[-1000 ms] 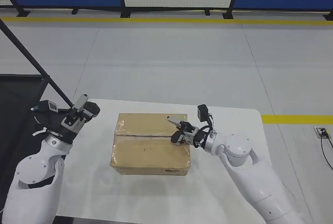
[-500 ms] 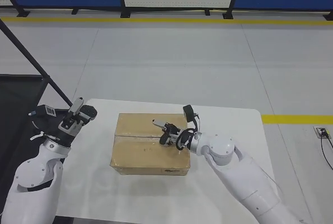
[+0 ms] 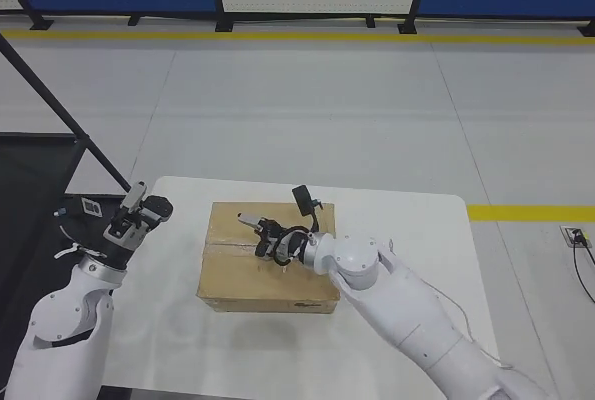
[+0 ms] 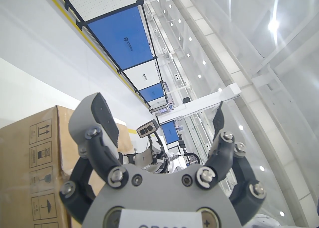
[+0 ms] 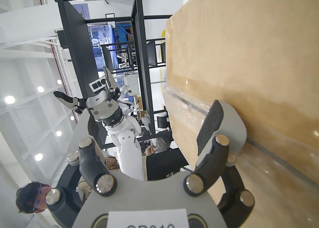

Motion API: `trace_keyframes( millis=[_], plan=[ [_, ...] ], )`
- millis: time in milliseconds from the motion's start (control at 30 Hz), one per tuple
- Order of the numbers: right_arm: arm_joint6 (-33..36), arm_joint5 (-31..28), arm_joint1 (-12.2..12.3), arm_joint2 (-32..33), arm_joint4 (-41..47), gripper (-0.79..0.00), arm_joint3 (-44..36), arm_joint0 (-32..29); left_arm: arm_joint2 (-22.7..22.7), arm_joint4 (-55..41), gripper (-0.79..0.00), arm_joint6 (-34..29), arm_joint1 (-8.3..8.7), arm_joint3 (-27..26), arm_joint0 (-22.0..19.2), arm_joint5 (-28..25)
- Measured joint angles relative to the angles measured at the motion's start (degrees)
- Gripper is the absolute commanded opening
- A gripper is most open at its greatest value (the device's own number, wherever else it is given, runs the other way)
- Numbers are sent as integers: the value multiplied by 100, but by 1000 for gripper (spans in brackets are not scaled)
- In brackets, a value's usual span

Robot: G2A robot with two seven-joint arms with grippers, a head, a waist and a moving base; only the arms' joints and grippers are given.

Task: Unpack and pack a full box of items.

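Observation:
A closed brown cardboard box (image 3: pixel 247 275) sits mid-table, its top seam (image 5: pixel 184 104) sealed with clear tape. My right gripper (image 3: pixel 259 232) is open over the box's left half. One of its fingers (image 5: pixel 211 124) lies on the lid beside the taped seam, and the other is up in the air. My left gripper (image 3: pixel 143 206) hangs open and empty beyond the box's left side, apart from it. In the left wrist view that gripper (image 4: pixel 162 116) points upward past the box's printed side (image 4: pixel 30 154). The right wrist view shows the left gripper (image 5: pixel 99 91) farther off.
The white table (image 3: pixel 407 330) has bare room to the right of the box and in front of it. A black metal frame (image 3: pixel 47 95) and a dark panel (image 3: pixel 17 200) stand off the table's left edge, close behind the left arm.
My right gripper has slid leftward along the box's top seam, from near the right edge to the left half. The left gripper drew slightly back toward the left.

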Motion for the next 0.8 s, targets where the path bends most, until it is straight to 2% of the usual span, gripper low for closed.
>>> trace_keyframes(
  millis=[233,467,667,800],
  plan=[
    [-272,-191,-451,-396,329,0,605,266,-18,-131,0,-51,13,125,23,-53],
    [-479,-642,-931,-625,752,0,1220,451,-13,-271,0,-94,22,262,55,-105],
    [-361,-835,-1231,-756,795,0,1700,601,-8,-359,0,-137,29,360,67,-135],
    [-118,-980,-1329,-785,640,0,1916,697,13,-383,0,-148,34,401,50,-124]
  ],
)
